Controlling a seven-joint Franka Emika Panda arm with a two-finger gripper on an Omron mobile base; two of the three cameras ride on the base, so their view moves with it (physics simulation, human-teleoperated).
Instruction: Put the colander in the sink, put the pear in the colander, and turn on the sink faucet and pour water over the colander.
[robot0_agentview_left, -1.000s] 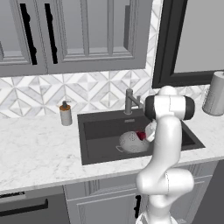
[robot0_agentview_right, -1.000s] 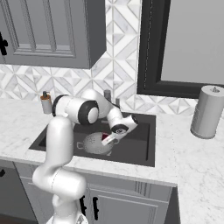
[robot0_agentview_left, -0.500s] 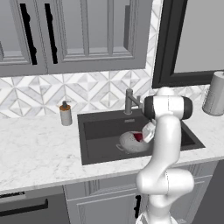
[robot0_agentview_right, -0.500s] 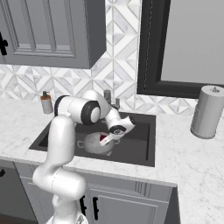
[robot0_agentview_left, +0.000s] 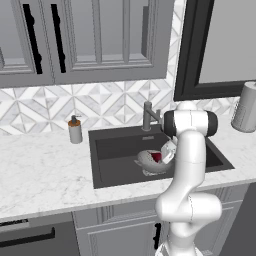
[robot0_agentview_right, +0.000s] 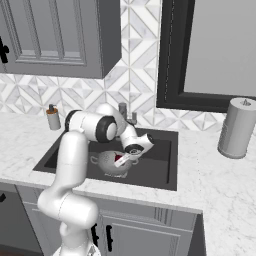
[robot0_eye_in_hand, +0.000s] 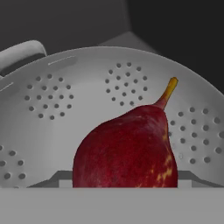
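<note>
Since a second ago the gripper (robot0_agentview_right: 121, 159) has moved a little lower over the colander with the pear. The dark red pear with a yellow stem (robot0_eye_in_hand: 127, 148) sits between the gripper's widely spread jaws, inside the round silvery perforated metal colander (robot0_eye_in_hand: 57, 118); whether the pear rests on the bowl I cannot tell. The colander stands in the dark grey rectangular sink (robot0_agentview_left: 117, 150), sunk in the white marble surface (robot0_agentview_left: 45, 170). The grey brushed-metal faucet (robot0_agentview_left: 148, 116) rises behind the basin.
</note>
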